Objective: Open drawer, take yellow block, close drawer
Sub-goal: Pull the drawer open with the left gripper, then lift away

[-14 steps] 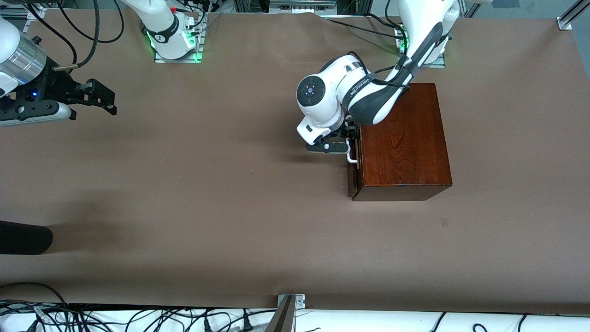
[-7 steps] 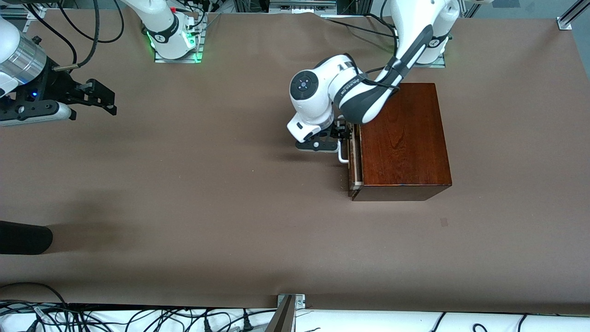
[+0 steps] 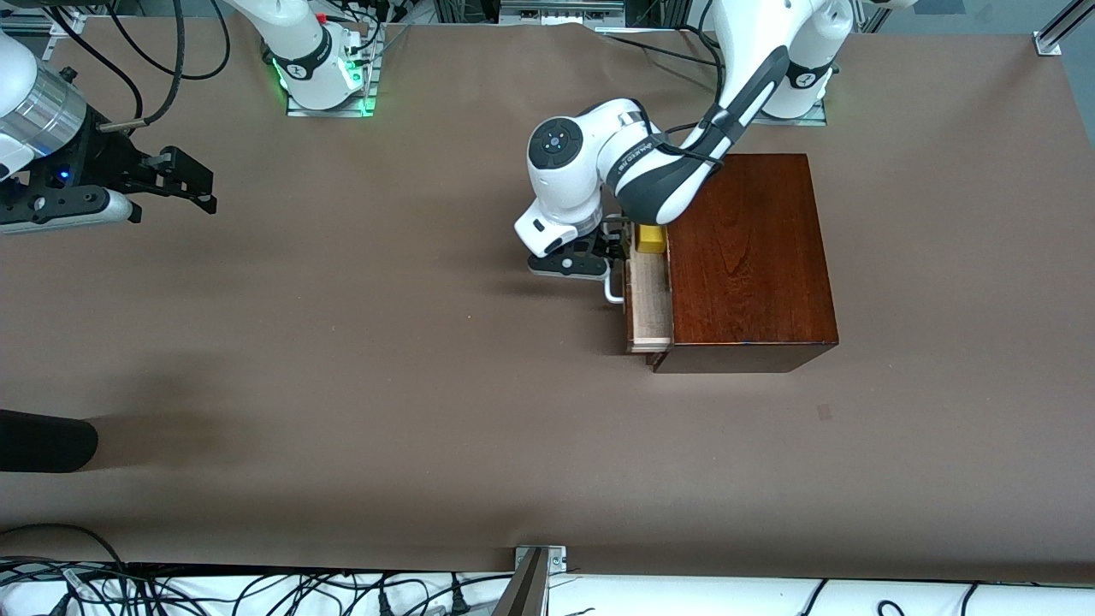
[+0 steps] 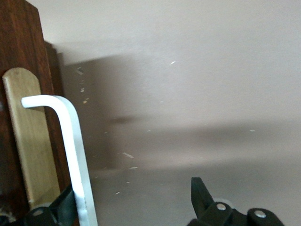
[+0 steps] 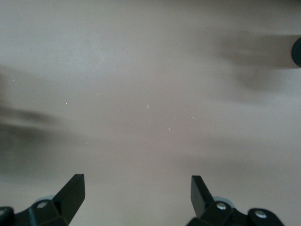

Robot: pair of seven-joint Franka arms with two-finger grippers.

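Observation:
The dark reddish-brown wooden box (image 3: pixel 748 257) stands toward the left arm's end of the table. Its drawer (image 3: pixel 648 301) is pulled partly out and shows its pale wood interior. The yellow block (image 3: pixel 650 239) sits in the drawer's end nearest the robot bases, partly under my left arm. My left gripper (image 3: pixel 607 255) is open and straddles the white handle (image 3: pixel 612 291). In the left wrist view the handle (image 4: pixel 75 150) lies against one finger of the gripper (image 4: pixel 134 188). My right gripper (image 3: pixel 197 181) is open and empty and waits over the right arm's end of the table; it also shows in the right wrist view (image 5: pixel 136 181).
A black rounded object (image 3: pixel 43 441) juts in at the right arm's end, nearer the front camera. A metal bracket (image 3: pixel 535 569) and cables (image 3: pixel 257 590) line the table's front edge. Brown table surface (image 3: pixel 385 342) lies between the two grippers.
My left gripper has moved toward the right arm's end with the handle. The drawer has slid out of the box and the yellow block has come into view.

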